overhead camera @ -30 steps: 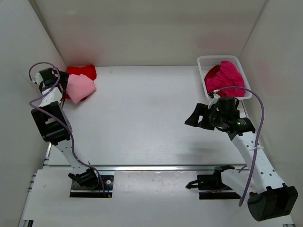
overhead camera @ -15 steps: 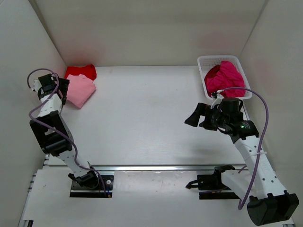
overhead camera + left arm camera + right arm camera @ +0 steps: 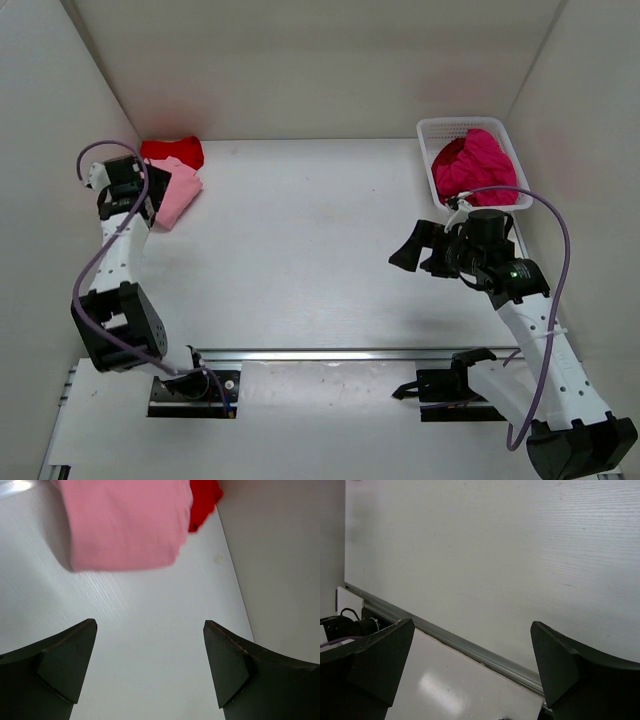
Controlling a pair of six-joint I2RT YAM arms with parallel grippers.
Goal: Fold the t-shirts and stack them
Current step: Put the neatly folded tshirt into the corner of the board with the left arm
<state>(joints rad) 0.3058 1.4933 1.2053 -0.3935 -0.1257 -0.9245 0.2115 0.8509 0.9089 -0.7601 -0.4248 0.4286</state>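
A light pink t-shirt [image 3: 178, 190] lies folded at the far left of the table, overlapping a bright red t-shirt [image 3: 172, 150] behind it. Both show in the left wrist view, pink [image 3: 125, 520] and red [image 3: 202, 500]. My left gripper [image 3: 150, 192] is open and empty just beside the pink shirt's left edge; its jaws [image 3: 150, 645] hang over bare table, apart from the cloth. Deep magenta t-shirts [image 3: 475, 160] are heaped in the white mesh basket [image 3: 432, 128] at the far right. My right gripper [image 3: 410, 250] is open and empty [image 3: 470, 630] above the table, in front of the basket.
White walls close in the table on the left, back and right. A metal rail [image 3: 470, 650] runs along the table's near edge, with the arm bases [image 3: 190, 385] on its near side.
My left gripper has risen and moved a little toward the near side and the right, and the pink t-shirt still lies partly on the red one. The right arm has hardly moved.
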